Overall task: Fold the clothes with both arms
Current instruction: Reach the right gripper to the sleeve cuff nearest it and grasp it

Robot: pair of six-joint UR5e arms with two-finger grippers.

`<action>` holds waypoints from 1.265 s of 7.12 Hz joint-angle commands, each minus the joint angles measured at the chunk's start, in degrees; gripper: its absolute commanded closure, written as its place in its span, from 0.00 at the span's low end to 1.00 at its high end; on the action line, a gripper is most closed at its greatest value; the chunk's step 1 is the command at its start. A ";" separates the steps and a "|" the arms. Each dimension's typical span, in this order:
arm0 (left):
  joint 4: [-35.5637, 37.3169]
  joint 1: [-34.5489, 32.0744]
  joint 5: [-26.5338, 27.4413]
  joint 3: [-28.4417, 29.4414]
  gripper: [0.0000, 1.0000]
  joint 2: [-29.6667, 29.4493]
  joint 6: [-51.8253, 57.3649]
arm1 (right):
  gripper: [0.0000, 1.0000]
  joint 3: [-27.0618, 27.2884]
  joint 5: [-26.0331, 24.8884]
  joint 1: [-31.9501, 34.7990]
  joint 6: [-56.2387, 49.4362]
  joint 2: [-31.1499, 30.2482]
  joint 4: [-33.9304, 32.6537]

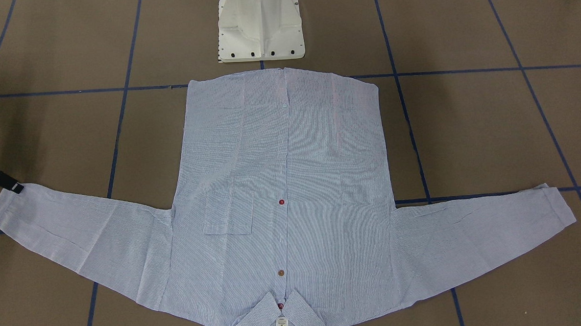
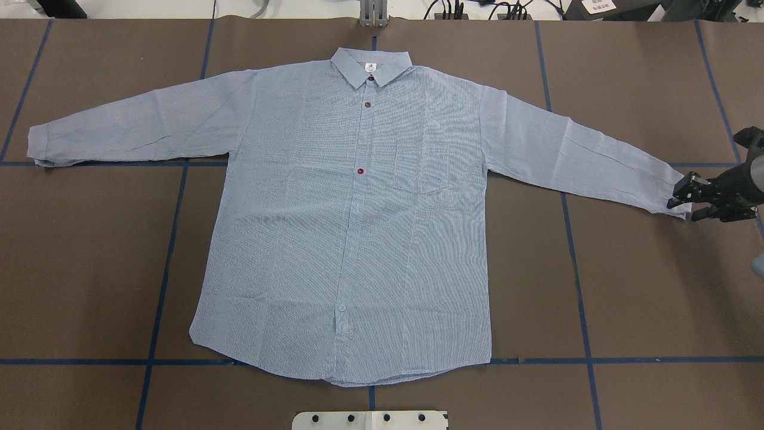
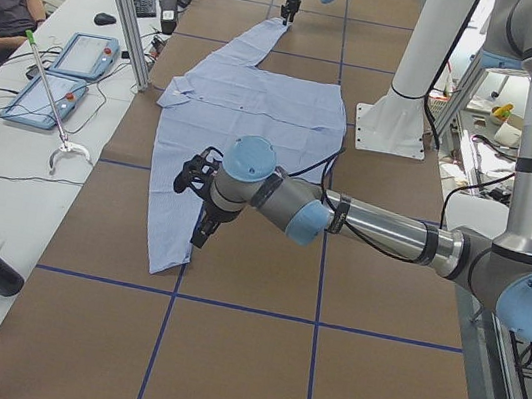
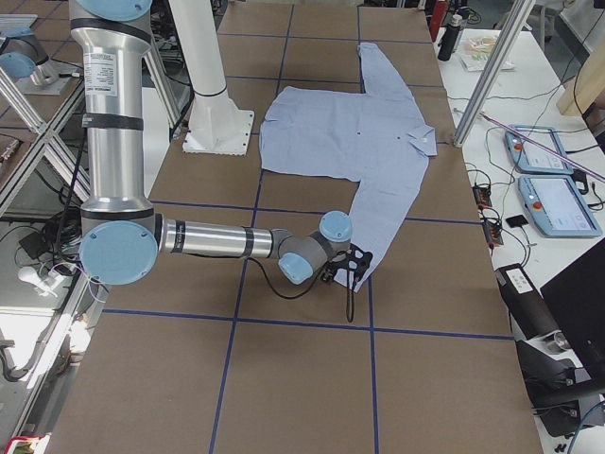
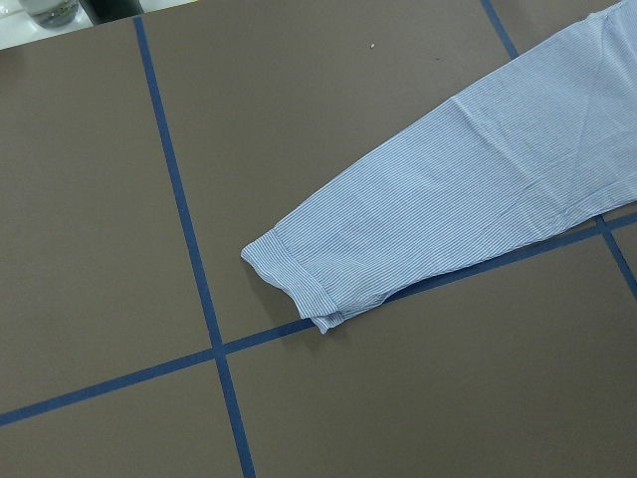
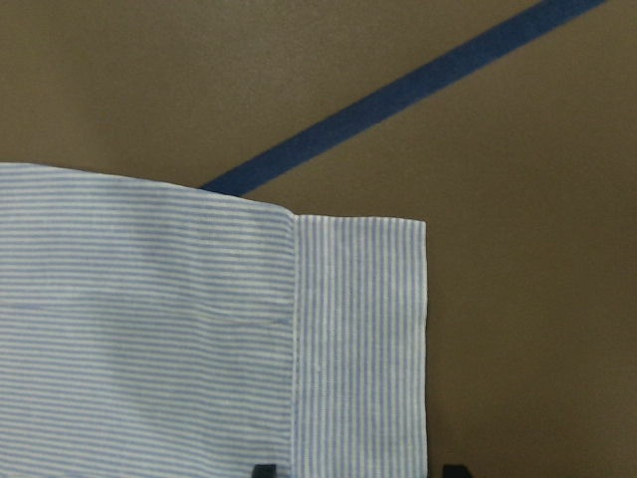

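Finely striped light blue-and-white shirt [image 2: 352, 209], spread flat and front up on the brown worktop [image 2: 627, 286], straight out in front of the white pedestal base [image 1: 260, 27]. Hem nearest the base, just short of it; collar [image 2: 343, 63] at the far end, small white neck label [image 2: 370, 66] inside. Buttoned down the middle, dark red buttons [image 2: 360, 171] on the upper placket, chest pocket [image 2: 421, 170] just beside them toward the base's right. Light creasing across the body. Both long sleeves stretched outward, slanting back toward the base's side.

Right cuff [image 6: 363, 349] flat, far out to the base's right, lying between the fingertips [image 6: 455, 471] of the right pincer [image 2: 686, 203], spread wide either side of it; cannot tell whether touching the cloth. Left cuff [image 5: 289, 269] far out to the base's left, lower corner on a blue tape line [image 5: 119, 383], left pincer [image 3: 197, 237] hanging above that sleeve end; cannot tell how wide. Broad brown worktop showing beyond both cuffs and between sleeves and base.
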 commanded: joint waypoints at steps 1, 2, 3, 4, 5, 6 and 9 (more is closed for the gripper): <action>0.00 0.00 -0.07 -0.07 0.00 0.00 -0.01 | 1.00 0.15 0.04 0.04 0.79 0.17 0.01; 0.00 0.00 0.02 -0.07 0.00 0.00 -0.01 | 1.00 0.50 0.13 0.04 0.89 0.17 0.09; 0.00 0.00 -0.07 -0.07 0.00 0.00 -0.01 | 1.00 0.60 0.04 0.13 0.89 0.08 0.09; 0.00 0.00 0.02 -0.07 0.00 0.00 -0.01 | 1.00 1.47 -0.04 0.13 0.89 0.17 0.09; 0.00 0.00 -0.07 -0.07 0.00 0.00 -0.10 | 1.00 4.69 -0.74 0.22 0.89 0.26 -0.08; -0.09 0.00 -0.07 -0.15 0.00 0.00 -0.19 | 1.00 8.21 -3.45 0.22 0.89 0.61 -0.52; -0.62 0.00 -0.07 0.02 0.00 -0.09 -0.01 | 1.00 8.77 -4.88 -4.24 1.06 15.30 -7.49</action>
